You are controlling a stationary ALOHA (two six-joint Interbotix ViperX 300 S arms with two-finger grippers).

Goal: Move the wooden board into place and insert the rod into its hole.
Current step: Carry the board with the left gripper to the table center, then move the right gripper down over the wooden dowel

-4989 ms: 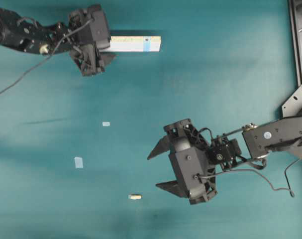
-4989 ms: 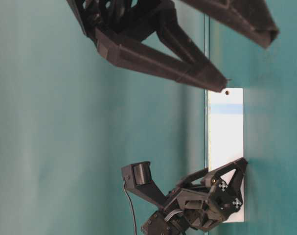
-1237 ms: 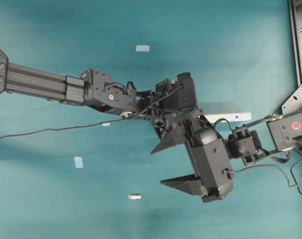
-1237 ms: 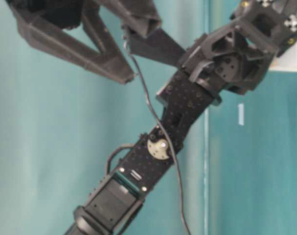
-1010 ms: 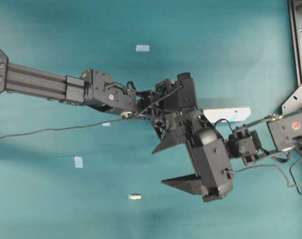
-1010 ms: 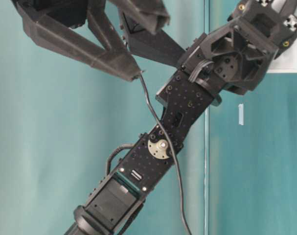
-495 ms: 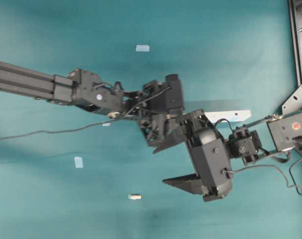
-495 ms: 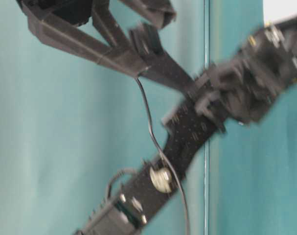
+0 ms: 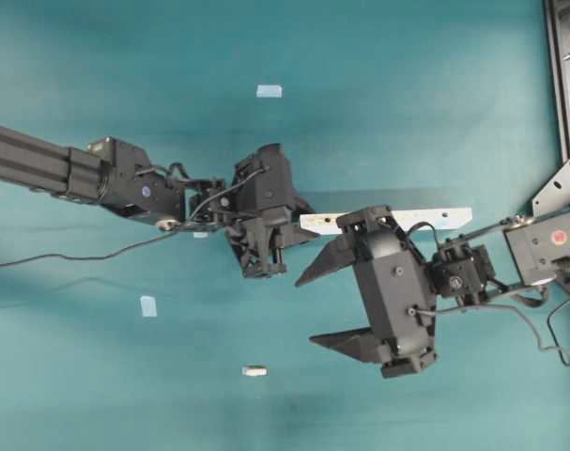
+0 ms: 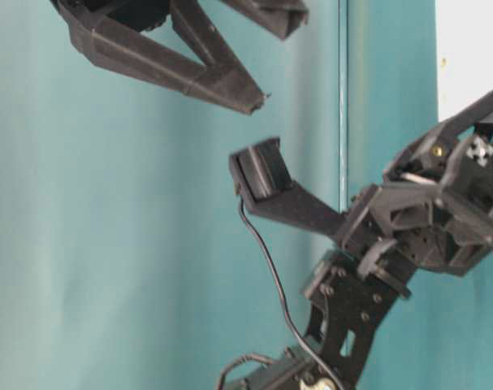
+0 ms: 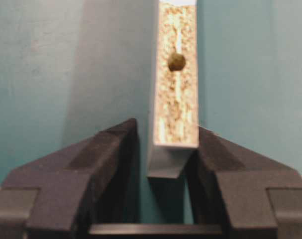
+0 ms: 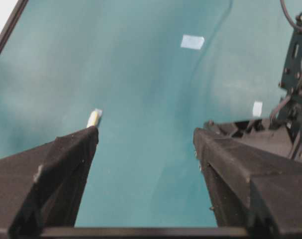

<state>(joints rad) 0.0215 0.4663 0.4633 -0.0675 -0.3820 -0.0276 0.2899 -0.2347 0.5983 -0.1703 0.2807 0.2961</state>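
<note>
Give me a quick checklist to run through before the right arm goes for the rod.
1. Wooden board held by the left end effector: not yet, though its end sits between the fingers.
2. Hole unobstructed: ok, in plain view from the left wrist.
3. Right end effector open and empty: ok.
4. Rod located: ok, it lies loose, apart from both end effectors.
5. Board in its final place: cannot tell.

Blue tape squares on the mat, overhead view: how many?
3 visible. One near the top, above the left gripper; one lower left; one mostly hidden under the left arm's wrist. The arms could hide more.
</note>
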